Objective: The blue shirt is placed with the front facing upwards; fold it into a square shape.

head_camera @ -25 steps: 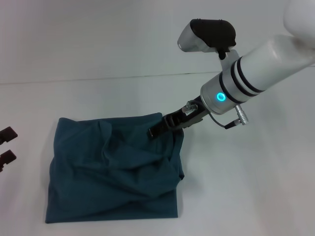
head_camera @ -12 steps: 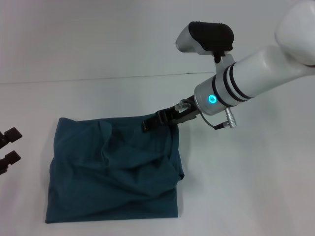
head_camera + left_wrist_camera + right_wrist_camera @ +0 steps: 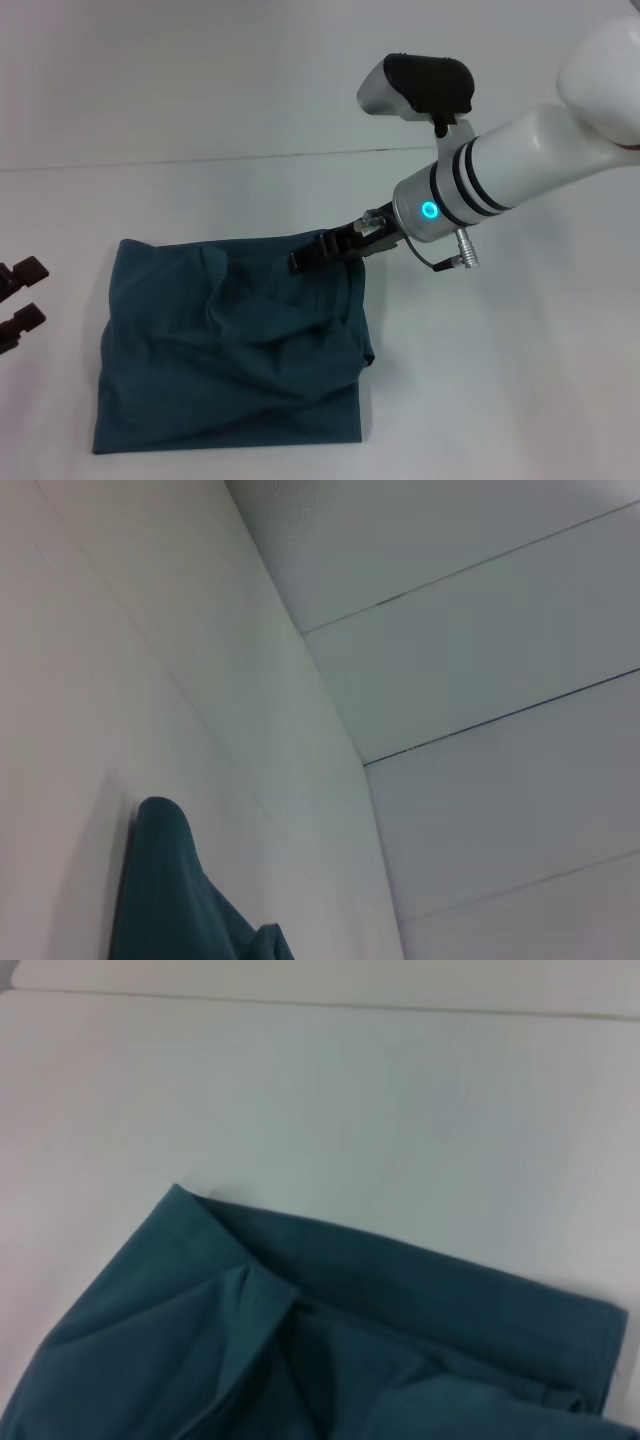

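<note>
Shirt position: the blue shirt (image 3: 230, 345) lies on the white table (image 3: 520, 380), left of centre and toward the near edge, already doubled into a rough, lumpy square.
Print: no chest lettering shows, so the front looks tucked inside the folds.
Right gripper: the right gripper (image 3: 305, 260) sits low over the shirt's far-right corner, dark fingers right at the top hem; whether they are spread or nipping cloth, the pictures cannot tell.
Left gripper: the left gripper (image 3: 18, 300) is parked at the far left edge of the head view, its two dark fingers apart with a gap between them, holding nothing.
Handling: soft, light cotton by the look of it; it will sag and drape from any single pinch, and stacked layers may slide over each other.
Trouble spot: creases bunch across the middle and the right side bulges out, so the square is not crisp yet.
Where to hold: best judged at the corners or along a folded edge, catching all layers together, not the loose middle.
</note>
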`<move>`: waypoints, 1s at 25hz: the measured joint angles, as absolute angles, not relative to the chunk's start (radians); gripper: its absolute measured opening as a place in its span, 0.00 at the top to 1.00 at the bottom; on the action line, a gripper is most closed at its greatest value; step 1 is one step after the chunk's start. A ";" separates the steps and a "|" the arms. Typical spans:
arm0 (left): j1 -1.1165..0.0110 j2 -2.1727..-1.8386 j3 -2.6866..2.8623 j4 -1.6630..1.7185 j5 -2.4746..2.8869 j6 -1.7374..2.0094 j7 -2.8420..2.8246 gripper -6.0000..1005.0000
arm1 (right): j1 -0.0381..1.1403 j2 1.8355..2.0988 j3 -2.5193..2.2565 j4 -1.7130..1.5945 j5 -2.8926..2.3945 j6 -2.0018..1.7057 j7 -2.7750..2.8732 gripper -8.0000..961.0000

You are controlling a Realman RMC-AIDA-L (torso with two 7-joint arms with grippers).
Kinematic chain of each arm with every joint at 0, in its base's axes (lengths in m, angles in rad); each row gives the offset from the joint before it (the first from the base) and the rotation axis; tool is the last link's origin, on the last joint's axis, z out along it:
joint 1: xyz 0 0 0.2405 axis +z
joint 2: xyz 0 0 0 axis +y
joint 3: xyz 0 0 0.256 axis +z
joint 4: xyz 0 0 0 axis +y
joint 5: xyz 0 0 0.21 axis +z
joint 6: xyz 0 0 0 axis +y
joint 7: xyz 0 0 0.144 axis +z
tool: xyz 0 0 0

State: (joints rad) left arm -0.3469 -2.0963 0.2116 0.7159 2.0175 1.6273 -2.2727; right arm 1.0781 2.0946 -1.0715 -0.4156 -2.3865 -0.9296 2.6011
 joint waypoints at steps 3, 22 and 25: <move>-0.348 -2.097 0.212 0.703 2.019 1.627 -2.266 0.07 | 1.067 2.095 -1.075 -0.425 -2.362 -0.918 2.597 0.18; -0.350 -2.097 0.212 0.691 2.019 1.626 -2.255 0.07 | 1.047 2.091 -1.091 -0.475 -2.327 -0.945 2.600 0.70; -0.350 -2.096 0.212 0.681 2.019 1.626 -2.253 0.07 | 1.017 2.092 -1.096 -0.546 -2.292 -0.979 2.596 0.94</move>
State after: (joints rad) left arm -0.3498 -2.0961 0.2118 0.6805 2.0188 1.6259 -2.2527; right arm 1.0171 2.0920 -1.0959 -0.5460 -2.2917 -0.9795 2.5955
